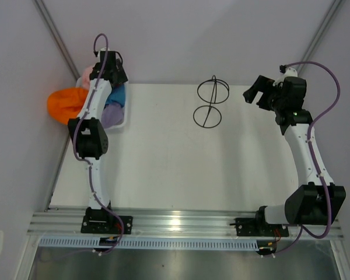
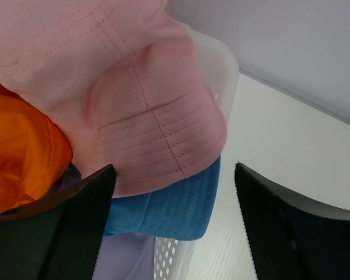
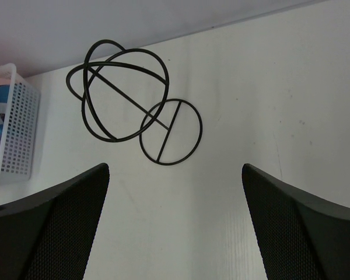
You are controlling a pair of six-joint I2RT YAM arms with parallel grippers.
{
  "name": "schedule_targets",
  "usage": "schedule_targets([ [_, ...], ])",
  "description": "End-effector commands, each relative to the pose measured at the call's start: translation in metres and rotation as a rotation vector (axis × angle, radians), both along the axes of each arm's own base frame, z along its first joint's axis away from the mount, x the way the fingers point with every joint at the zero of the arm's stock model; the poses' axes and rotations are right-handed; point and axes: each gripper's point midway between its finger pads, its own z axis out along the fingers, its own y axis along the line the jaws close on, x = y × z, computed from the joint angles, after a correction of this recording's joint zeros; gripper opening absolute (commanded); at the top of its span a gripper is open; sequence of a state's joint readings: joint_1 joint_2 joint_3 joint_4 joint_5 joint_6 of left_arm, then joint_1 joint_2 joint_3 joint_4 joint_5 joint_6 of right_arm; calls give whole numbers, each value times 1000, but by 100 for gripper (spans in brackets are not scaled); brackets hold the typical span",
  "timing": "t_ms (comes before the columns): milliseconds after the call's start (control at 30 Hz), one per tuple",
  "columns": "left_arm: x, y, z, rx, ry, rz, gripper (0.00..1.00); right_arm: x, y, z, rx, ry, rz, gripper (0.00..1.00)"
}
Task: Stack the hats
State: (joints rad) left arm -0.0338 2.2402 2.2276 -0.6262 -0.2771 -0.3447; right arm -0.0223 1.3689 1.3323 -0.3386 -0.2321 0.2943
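Observation:
All the hats lie heaped in a white mesh basket (image 1: 124, 118) at the table's far left. The pink hat (image 2: 134, 87) is on top, its brim over the blue hat (image 2: 175, 210). The orange hat (image 2: 23, 157) bulges out to the left, and the lavender hat (image 2: 122, 259) lies lowest. From above I see the orange (image 1: 64, 105), pink (image 1: 85, 74), blue (image 1: 116, 96) and lavender (image 1: 111, 116) hats. My left gripper (image 2: 175, 175) is open just above the pink and blue brims, holding nothing. My right gripper (image 3: 175, 169) is open and empty above bare table at the far right (image 1: 252, 95).
A black wire stand (image 1: 212, 102) stands upright at the table's far middle; it also shows in the right wrist view (image 3: 122, 93). The basket's mesh wall (image 3: 17, 128) shows at that view's left edge. Grey walls close in the back and the sides.

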Motion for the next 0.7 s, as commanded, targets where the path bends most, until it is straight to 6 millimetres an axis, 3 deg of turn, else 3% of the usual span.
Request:
schedule_targets([
  [0,5,10,6,38,-4,25,78,3,-4,17,-35,-51,-17,100],
  [33,6,10,9,36,-12,26,59,3,-4,16,-36,-50,-15,100],
  [100,7,10,15,32,-33,29,39,3,-3,16,-30,-48,-17,100],
  [133,6,10,27,31,-54,27,24,3,-3,14,-30,-43,-15,100],
  [233,2,12,49,46,-89,28,1,4,1,12,-22,-34,-7,100],
  [400,-22,6,131,96,-216,-47,1,3,5,15,-13,-41,5,100],
  [467,-39,0,165,131,-261,-97,1,0,20,21,-4,-55,46,100],
  [567,-62,-11,202,186,-305,-163,1,-2,31,36,23,-85,90,100],
  [667,-80,-23,224,216,-332,-201,1,-6,40,46,31,-110,119,100],
])
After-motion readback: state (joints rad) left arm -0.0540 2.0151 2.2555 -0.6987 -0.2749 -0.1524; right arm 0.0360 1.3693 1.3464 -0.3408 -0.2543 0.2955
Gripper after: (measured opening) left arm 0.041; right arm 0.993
